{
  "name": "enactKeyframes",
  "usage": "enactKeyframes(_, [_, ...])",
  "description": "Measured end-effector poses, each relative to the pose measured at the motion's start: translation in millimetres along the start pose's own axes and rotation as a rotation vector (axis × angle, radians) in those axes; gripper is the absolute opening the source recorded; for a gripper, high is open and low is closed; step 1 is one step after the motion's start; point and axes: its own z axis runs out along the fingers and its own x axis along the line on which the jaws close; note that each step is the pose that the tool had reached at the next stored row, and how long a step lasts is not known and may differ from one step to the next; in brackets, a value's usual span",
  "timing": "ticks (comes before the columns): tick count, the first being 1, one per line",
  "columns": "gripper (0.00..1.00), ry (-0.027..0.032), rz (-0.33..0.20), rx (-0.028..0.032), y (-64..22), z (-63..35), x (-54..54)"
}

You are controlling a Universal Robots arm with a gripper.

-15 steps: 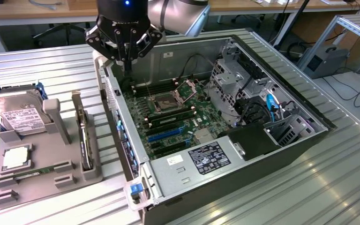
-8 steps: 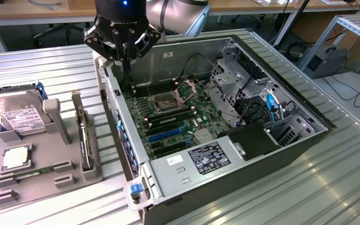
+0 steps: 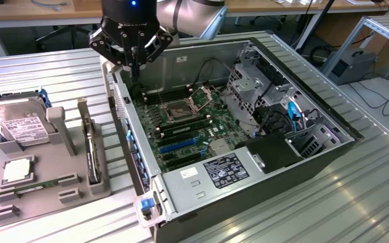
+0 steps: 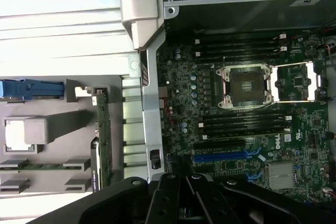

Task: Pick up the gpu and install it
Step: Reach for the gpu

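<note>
Hanging over the open computer case [image 3: 201, 63], the gripper [image 3: 135, 71] has its fingers pinched together, empty. The gpu [image 3: 93, 157] stands on edge in the grey holder [image 3: 39, 187], well apart from the fingers, beyond the case wall. Below them, the motherboard [image 4: 280, 138] reads DELL.

The closed tool [image 4: 184, 182] hangs over the motherboard [image 4: 210, 129] of an open computer case [image 4: 142, 19], near a blue slot [image 4: 226, 157]. Beside the case, the gpu [image 4: 103, 129] stands on edge in a grey holder [image 4: 52, 108].
</note>
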Motion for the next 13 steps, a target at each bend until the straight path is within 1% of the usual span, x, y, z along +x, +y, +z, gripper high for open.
enactKeyframes(13, [0.11,0.0000,0.000,0.0005,-0.2,-0.1,2.5])
